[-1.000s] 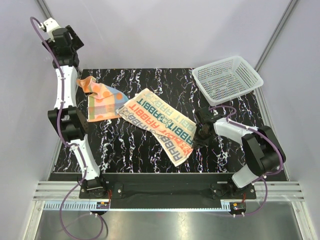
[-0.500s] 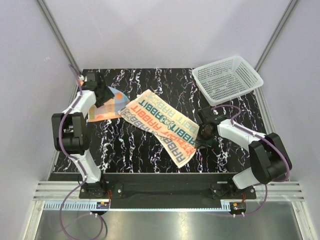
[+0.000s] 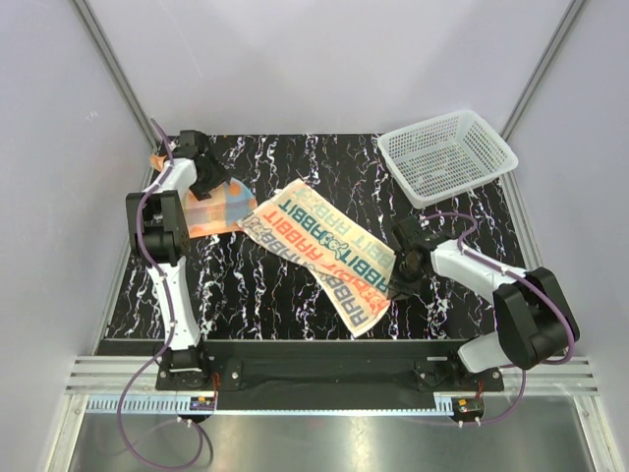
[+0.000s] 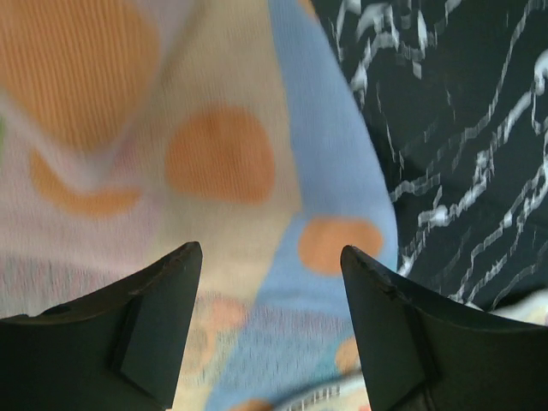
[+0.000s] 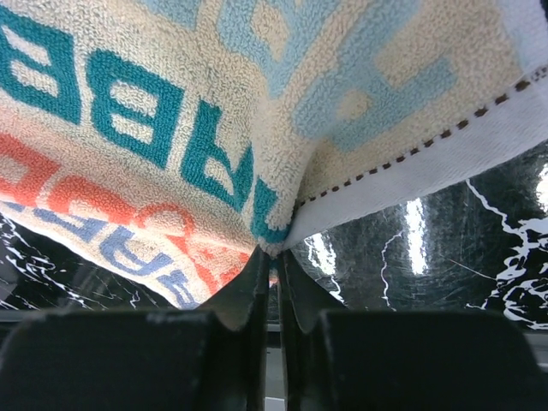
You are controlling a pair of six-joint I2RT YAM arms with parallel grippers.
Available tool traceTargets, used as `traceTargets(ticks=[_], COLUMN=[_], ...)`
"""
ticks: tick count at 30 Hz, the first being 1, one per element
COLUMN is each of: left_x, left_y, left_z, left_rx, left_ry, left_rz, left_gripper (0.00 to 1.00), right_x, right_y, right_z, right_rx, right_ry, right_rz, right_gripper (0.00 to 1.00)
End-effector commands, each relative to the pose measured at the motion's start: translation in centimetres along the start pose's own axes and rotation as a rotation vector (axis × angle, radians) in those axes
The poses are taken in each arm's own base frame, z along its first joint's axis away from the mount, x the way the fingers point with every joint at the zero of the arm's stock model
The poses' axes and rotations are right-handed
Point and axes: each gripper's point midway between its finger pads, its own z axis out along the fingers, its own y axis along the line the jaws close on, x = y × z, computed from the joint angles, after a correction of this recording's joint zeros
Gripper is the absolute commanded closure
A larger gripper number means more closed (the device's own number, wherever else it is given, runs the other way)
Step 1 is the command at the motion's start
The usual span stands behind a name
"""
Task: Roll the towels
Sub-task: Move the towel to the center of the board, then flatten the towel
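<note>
The cream "RABBIT" towel (image 3: 324, 251) lies spread diagonally across the middle of the black marbled table. My right gripper (image 3: 399, 276) is shut on its right edge; the right wrist view shows the jaws pinching the towel (image 5: 197, 128) at its hem. The orange patched towel (image 3: 211, 208) lies at the back left, partly folded. My left gripper (image 3: 209, 184) is over it, open, with nothing between its fingers (image 4: 163, 317); the towel (image 4: 257, 188) fills the left wrist view below them.
A white plastic mesh basket (image 3: 447, 154) stands at the back right corner. Grey walls and a metal frame close in the table. The table's front edge runs along the arm bases.
The left arm swung down from high at the back left onto the orange towel, which now lies flatter. The right gripper has drawn the cream towel's edge slightly toward the front right.
</note>
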Motion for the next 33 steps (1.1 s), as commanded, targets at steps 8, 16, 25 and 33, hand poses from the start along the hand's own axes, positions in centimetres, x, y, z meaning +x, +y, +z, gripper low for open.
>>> traceTargets(ticks=[8,16,25,33], left_x=[-6.9,-15.8,-19.5,-14.5], left_y=[0.6,0.8,-3.8,-2.6], left_z=[5.1,3.1,-11.8,-19.7], left_rx=[0.021,0.144,0.323,0.334], left_ry=[-0.037,-0.264,-0.469,-0.449], left_rz=[-0.017,-0.125,-0.115,-0.148], left_gripper=[0.20,0.01,0.01,0.01], right_x=[-1.7,-4.9,2.8,8.3], right_y=[-0.8,-0.7,7.3,7.8], right_z=[-1.5,-5.9,-6.0,-1.4], right_rx=[0.074,0.119,-0.024,-0.026], right_ry=[-0.047,-0.174,-0.100,-0.022], right_rz=[-0.024,-0.073,-0.264,-0.204], right_gripper=[0.54,0.27,0.28,0.30])
